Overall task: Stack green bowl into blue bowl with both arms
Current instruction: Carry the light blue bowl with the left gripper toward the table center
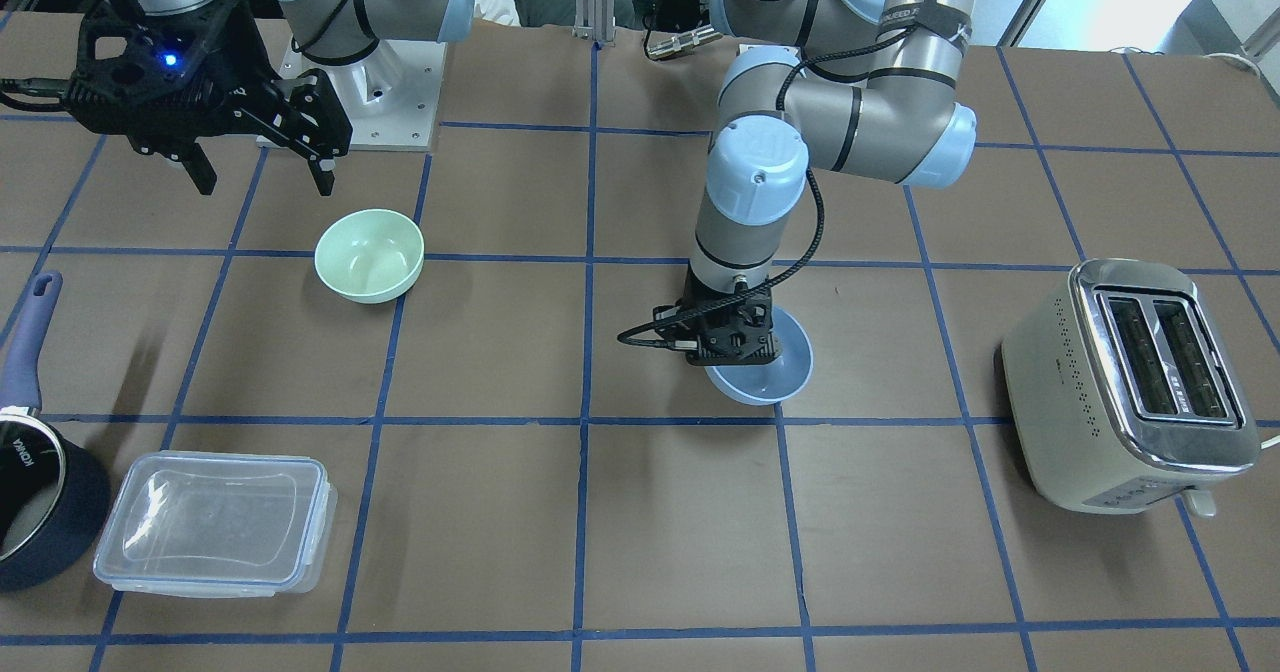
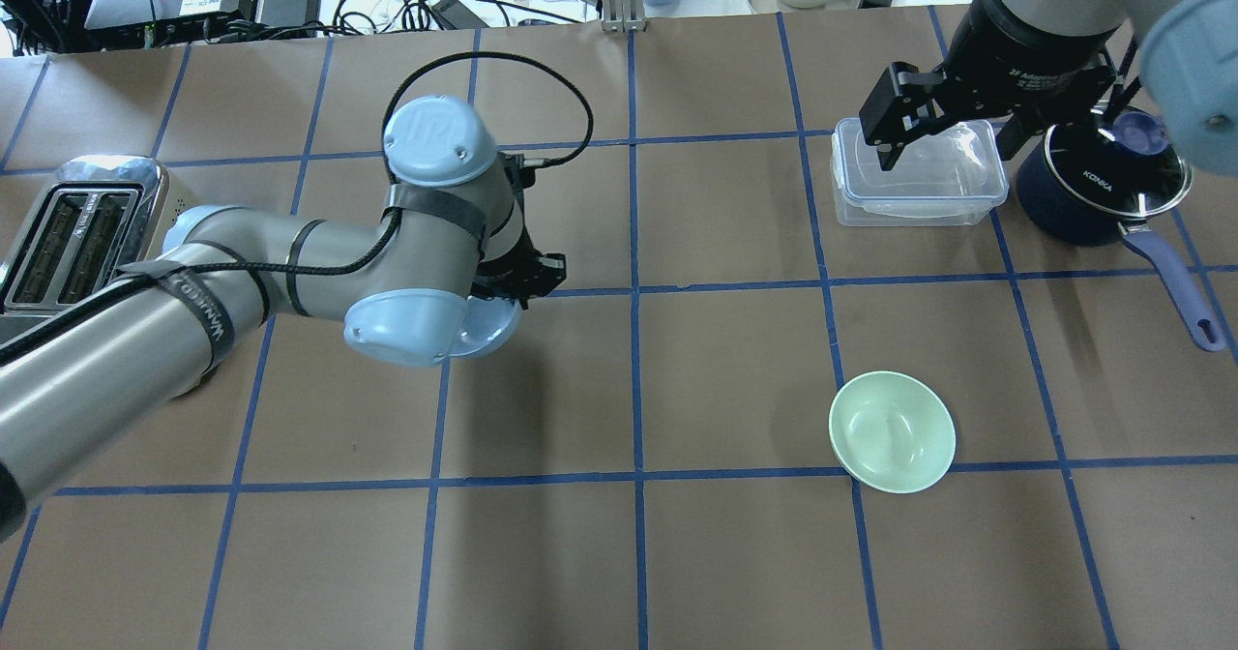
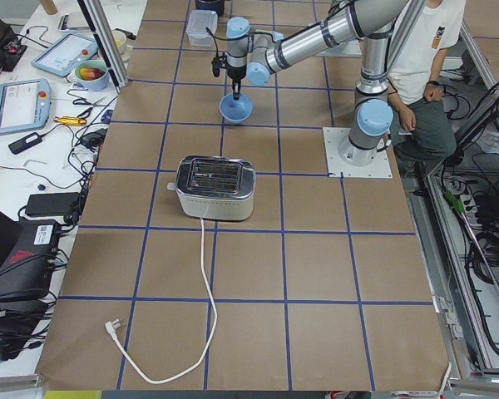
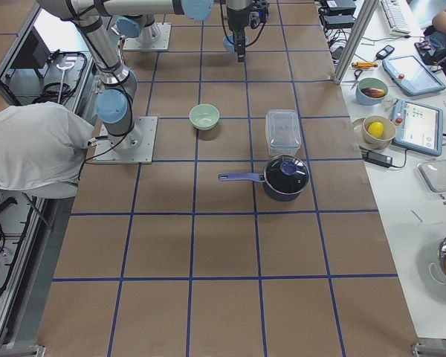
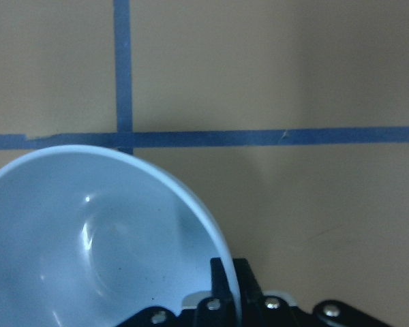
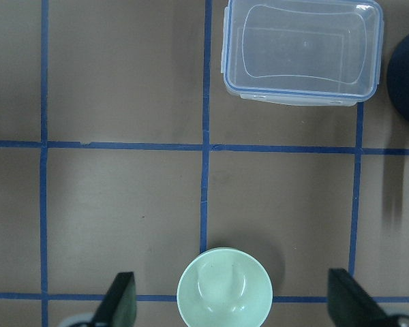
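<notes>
The green bowl (image 1: pixel 369 255) sits upright and empty on the table; it also shows in the overhead view (image 2: pixel 892 430) and the right wrist view (image 6: pixel 223 286). My right gripper (image 1: pixel 265 184) is open and empty, well above the table and beside the bowl on the side away from the robot's base. In the right wrist view its fingers (image 6: pixel 119 303) stand apart on either side of the bowl far below. My left gripper (image 1: pixel 735 347) points down and is shut on the rim of the blue bowl (image 1: pixel 775 377). The left wrist view shows the rim of the blue bowl (image 5: pixel 88 238) between the fingers.
A cream toaster (image 1: pixel 1135 387) stands on my left side, its cord trailing on the table. A clear lidded container (image 1: pixel 215 522) and a dark blue pot (image 1: pixel 40 492) with a long handle stand on the far right side, beyond the green bowl.
</notes>
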Robot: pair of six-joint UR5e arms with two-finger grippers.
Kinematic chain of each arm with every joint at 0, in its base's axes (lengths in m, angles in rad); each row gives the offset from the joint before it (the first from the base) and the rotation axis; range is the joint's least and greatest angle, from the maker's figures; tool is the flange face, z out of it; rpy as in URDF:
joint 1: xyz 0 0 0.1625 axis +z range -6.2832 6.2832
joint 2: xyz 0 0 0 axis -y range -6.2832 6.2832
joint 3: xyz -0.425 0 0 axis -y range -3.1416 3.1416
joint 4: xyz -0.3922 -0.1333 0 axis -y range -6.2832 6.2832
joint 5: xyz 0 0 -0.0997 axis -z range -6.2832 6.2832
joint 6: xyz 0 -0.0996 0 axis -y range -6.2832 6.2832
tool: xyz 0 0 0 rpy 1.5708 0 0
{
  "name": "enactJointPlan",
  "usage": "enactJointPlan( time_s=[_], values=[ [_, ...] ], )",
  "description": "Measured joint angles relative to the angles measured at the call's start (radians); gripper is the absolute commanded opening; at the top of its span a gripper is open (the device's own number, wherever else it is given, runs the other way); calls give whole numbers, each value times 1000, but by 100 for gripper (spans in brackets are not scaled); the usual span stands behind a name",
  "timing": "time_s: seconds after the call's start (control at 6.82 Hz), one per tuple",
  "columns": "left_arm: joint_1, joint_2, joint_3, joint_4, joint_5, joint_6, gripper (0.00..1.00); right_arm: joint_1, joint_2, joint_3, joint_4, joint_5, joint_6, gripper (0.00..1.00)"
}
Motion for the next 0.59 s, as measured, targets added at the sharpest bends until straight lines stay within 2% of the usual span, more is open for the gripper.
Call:
enactJointPlan(
  time_s=[0.29, 0.59],
  values=[
    [-113, -80, 128, -23, -12, -173, 0, 0, -1, 1, 0, 0, 0, 100],
    [-156, -166, 165, 43, -13, -263, 2, 0, -2, 1, 1, -1, 0, 100]
  ],
)
